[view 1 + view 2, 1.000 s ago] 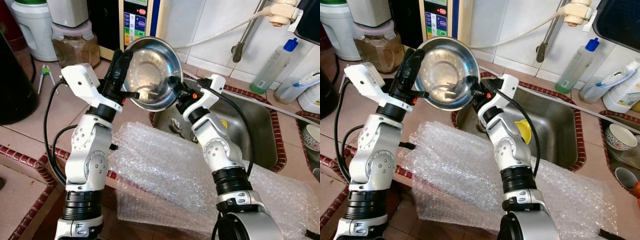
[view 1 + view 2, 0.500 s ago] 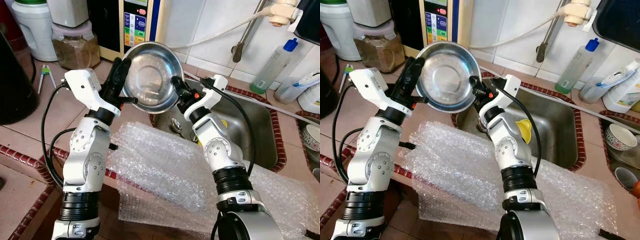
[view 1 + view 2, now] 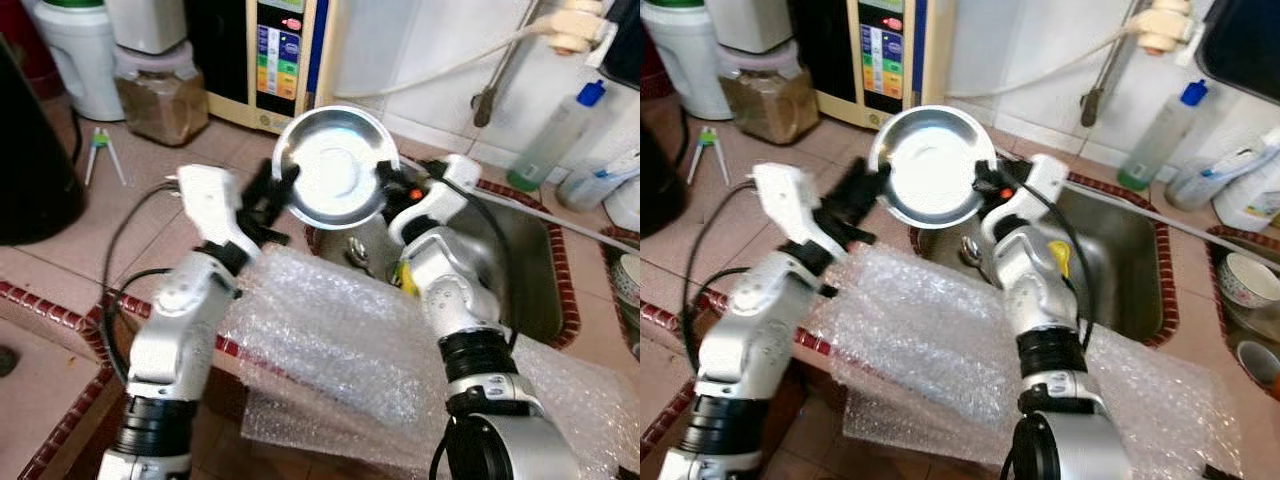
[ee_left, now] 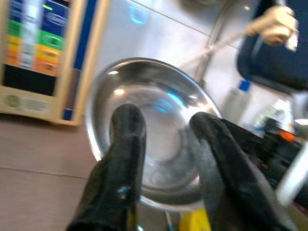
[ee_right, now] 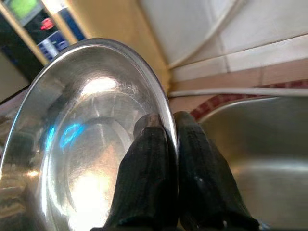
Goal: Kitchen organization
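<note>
The right end effector (image 5: 166,126) pinches the steel bowl (image 3: 335,167) rim; the left end effector (image 4: 166,127) stands open beside it.

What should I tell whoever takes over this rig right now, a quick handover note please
Right gripper: shut on the steel bowl, one finger inside the rim, one outside.
Left gripper: open, fingers at the bowl's opposite rim, not clamped.
Bowl is held tilted in the air above the back left corner of the sink, past the bubble wrap spread on the counter.
Done: bowl lifted.
Left: set the bowl down; where is not evident.
</note>
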`<state>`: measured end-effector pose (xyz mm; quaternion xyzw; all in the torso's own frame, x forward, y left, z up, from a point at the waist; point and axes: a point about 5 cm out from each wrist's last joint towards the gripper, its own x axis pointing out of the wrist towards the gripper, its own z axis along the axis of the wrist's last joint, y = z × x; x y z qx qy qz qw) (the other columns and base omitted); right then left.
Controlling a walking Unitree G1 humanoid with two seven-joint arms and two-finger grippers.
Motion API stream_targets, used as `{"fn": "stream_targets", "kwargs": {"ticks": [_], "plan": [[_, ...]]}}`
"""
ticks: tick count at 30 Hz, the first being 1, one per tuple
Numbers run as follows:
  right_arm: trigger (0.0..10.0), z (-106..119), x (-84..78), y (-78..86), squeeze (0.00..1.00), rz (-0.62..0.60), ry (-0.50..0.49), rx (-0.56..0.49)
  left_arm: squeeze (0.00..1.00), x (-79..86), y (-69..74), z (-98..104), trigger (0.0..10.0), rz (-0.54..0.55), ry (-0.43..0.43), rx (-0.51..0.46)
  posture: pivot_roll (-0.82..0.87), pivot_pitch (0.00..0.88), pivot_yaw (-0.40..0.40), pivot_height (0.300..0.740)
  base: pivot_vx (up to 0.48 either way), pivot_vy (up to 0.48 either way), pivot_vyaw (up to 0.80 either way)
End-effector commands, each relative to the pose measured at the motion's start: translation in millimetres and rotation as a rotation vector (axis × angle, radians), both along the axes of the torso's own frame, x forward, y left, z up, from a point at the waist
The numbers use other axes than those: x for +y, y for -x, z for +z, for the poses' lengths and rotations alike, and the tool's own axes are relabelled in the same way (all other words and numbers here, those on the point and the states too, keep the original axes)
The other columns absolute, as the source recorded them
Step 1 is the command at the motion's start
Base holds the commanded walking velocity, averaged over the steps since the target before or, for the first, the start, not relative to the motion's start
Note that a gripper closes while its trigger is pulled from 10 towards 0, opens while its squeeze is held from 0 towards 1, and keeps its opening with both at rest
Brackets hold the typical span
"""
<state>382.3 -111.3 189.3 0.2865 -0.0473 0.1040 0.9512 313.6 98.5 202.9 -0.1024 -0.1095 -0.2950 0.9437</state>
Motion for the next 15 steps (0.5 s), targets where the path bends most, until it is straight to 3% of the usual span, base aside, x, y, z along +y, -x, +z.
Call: {"fn": "stream_targets", "kwargs": {"ticks": [1, 7, 15], "plan": [[0.0, 1, -14.9, -3.4, 0.0, -0.088, 0.014, 0.011, 1.0, -4.1, 4.8, -2, 10.0, -0.041, -0.034, 0.006, 0.14, 0.09, -0.117, 0.74, 0.0, 0.0, 0.0], [0.0, -7, -30.9, -4.8, 0.0, -0.194, 0.033, 0.061, 1.0, -4.3, 8.2, -12, 10.0, -0.06, -0.091, 0.038, 0.14, 0.089, -0.116, 0.74, 0.0, 0.0, 0.0], [0.0, -27, -63.4, -4.1, 0.0, -0.406, 0.129, 0.215, 1.0, -6.3, 15.6, -33, 10.0, -0.11, -0.198, 0.127, 0.14, 0.094, -0.116, 0.74, 0.0, 0.0, 0.0]]}}
